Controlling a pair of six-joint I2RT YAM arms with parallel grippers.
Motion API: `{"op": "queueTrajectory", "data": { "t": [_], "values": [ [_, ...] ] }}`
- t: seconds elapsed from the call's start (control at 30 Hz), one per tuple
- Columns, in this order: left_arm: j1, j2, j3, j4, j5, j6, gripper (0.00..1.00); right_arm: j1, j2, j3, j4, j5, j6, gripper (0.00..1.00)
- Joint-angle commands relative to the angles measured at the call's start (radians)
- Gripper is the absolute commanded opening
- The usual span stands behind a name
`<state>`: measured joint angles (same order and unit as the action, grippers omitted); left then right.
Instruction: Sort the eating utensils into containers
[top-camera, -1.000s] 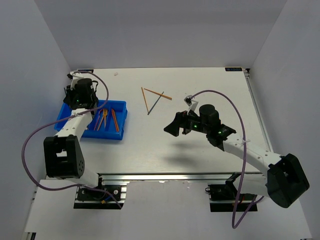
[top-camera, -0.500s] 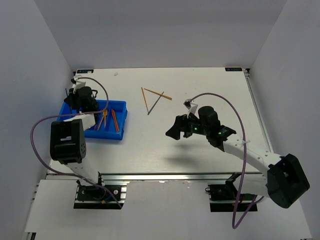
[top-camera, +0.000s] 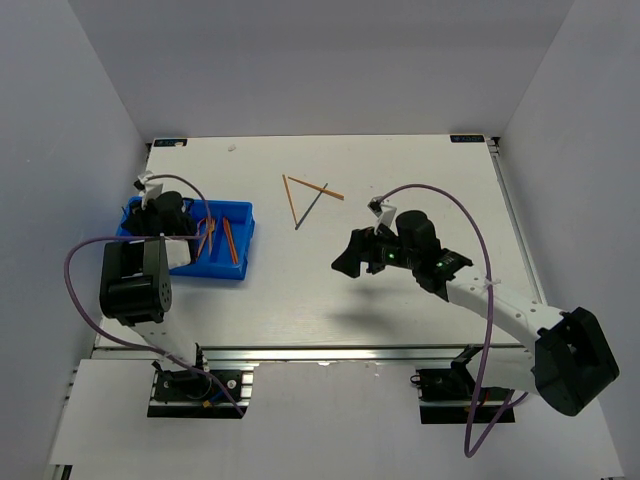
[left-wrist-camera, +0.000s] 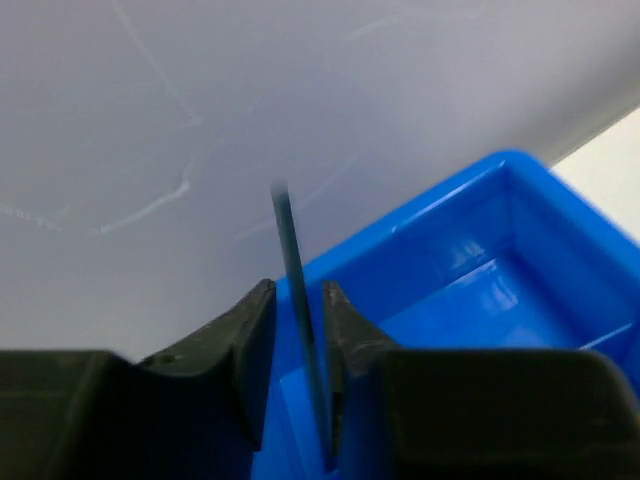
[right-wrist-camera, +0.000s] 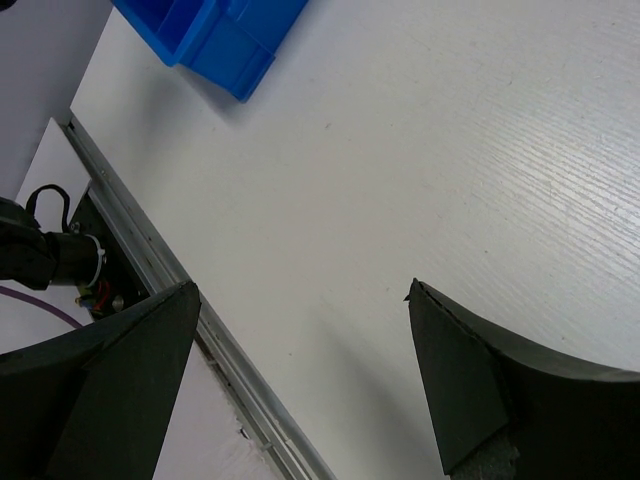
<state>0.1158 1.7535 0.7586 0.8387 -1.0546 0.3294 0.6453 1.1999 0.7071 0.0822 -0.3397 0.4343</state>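
My left gripper (left-wrist-camera: 297, 310) is letting go of a thin dark stick (left-wrist-camera: 288, 240), upright over the left end of the blue bin (left-wrist-camera: 470, 215). My right gripper (right-wrist-camera: 300, 330) hangs spread wide above the table (right-wrist-camera: 400, 150), well right of the bin. I see orange utensils (top-camera: 230, 240) inside the bin and three loose sticks (top-camera: 305, 197) to its far right.

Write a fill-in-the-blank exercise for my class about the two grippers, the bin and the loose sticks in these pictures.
1. The left gripper is ___ on a thin dark stick.
2. The right gripper is ___ and holds nothing.
3. Out on the table, ___ loose sticks lie crossing each other.
4. The bin below the left gripper is coloured ___.

Missing words: loosening; open; three; blue.
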Motion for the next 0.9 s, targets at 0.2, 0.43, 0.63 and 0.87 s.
{"op": "queueTrajectory", "data": {
  "t": [0.2, 0.43, 0.63, 0.87],
  "values": [
    [0.002, -0.176, 0.016, -0.12, -0.03, -0.102, 0.85, -0.001, 0.082, 0.142, -0.054, 0.118, -0.043, 0.89],
    [0.001, -0.374, 0.234, -0.483, 0.113, -0.22, 0.98, 0.001, 0.285, 0.329, -0.168, 0.324, -0.016, 0.89],
    [-0.01, -0.555, 0.329, -0.836, 0.359, -0.498, 0.98, 0.002, 0.561, 0.596, -0.206, 0.419, -0.019, 0.89],
    [-0.042, -0.833, 0.135, -1.058, 0.66, -0.635, 0.98, 0.011, 0.933, 0.992, -0.4, 0.786, 0.09, 0.73]
  ]
}}
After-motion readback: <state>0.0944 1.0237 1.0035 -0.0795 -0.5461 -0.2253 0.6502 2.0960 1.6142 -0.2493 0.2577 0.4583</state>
